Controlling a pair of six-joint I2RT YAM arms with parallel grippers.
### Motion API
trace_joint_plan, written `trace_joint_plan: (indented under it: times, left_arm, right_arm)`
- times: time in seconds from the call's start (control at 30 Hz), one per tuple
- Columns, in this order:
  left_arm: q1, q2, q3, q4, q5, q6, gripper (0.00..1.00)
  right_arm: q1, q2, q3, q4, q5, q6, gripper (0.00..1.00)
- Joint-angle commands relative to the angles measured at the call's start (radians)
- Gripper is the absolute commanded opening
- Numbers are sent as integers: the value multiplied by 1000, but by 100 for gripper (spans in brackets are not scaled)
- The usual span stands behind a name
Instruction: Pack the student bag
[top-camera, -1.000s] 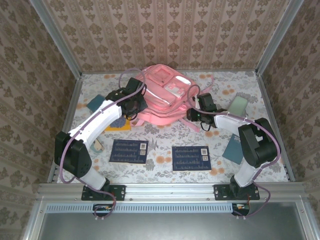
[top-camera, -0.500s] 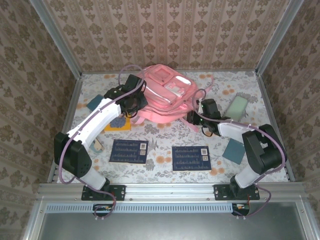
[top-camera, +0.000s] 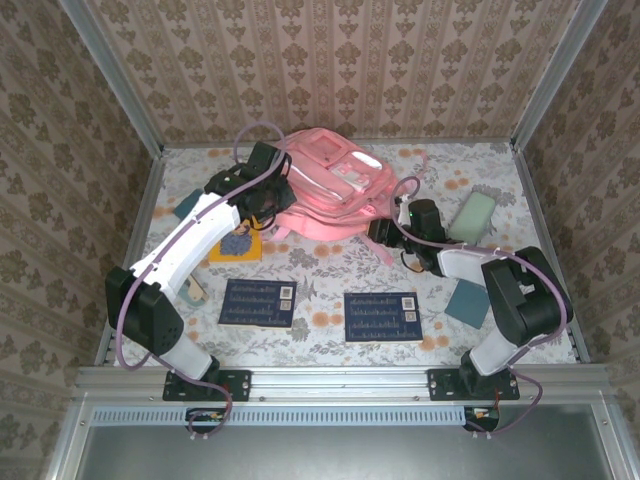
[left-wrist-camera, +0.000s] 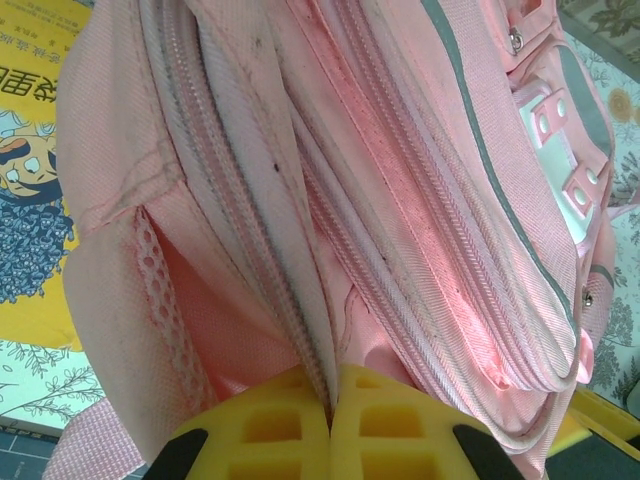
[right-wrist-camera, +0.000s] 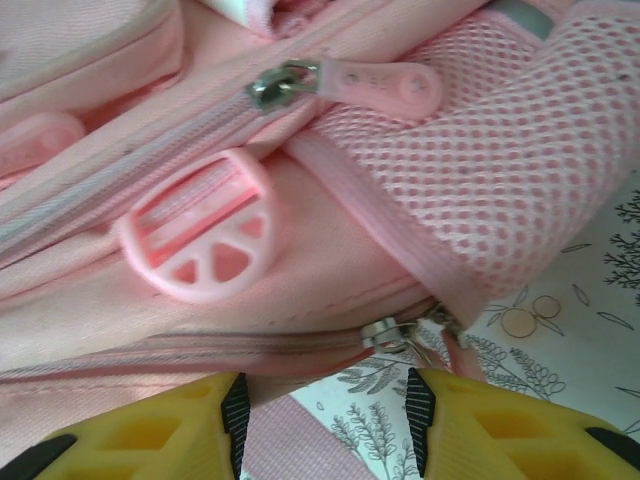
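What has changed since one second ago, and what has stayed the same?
The left gripper, shut on a seam of the large pink fabric backpack, rose a little. The right arm's elbow sank; the right gripper kept to the bag's corner, jaws apart, holding nothing. The dark blue cards, yellow book and pale green case stayed.

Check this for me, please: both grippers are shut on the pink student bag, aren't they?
Not quite: the left gripper is shut on the student bag, but the right wrist view shows the right gripper open, its jaws apart.
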Motion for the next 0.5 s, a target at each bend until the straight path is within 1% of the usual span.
trace_joint_plan:
  times: [0.0, 0.17, 0.33, 0.4, 0.47]
  left_arm:
    - [7, -9, 56, 22, -15, -7, 0]
    - [7, -7, 53, 30, -8, -13, 0]
    - [7, 0, 50, 34, 3, -18, 0]
    - [7, 2, 50, 35, 4, -19, 0]
    - [7, 5, 50, 34, 5, -19, 0]
  right_arm:
    - [-28, 32, 11, 4, -38, 26, 48]
    - [-33, 57, 25, -10, -33, 0, 48]
    - [-33, 87, 44, 17, -47, -7, 43]
    - [-34, 90, 56, 13, -46, -5, 43]
    - [-33, 90, 52, 24, -46, -4, 40]
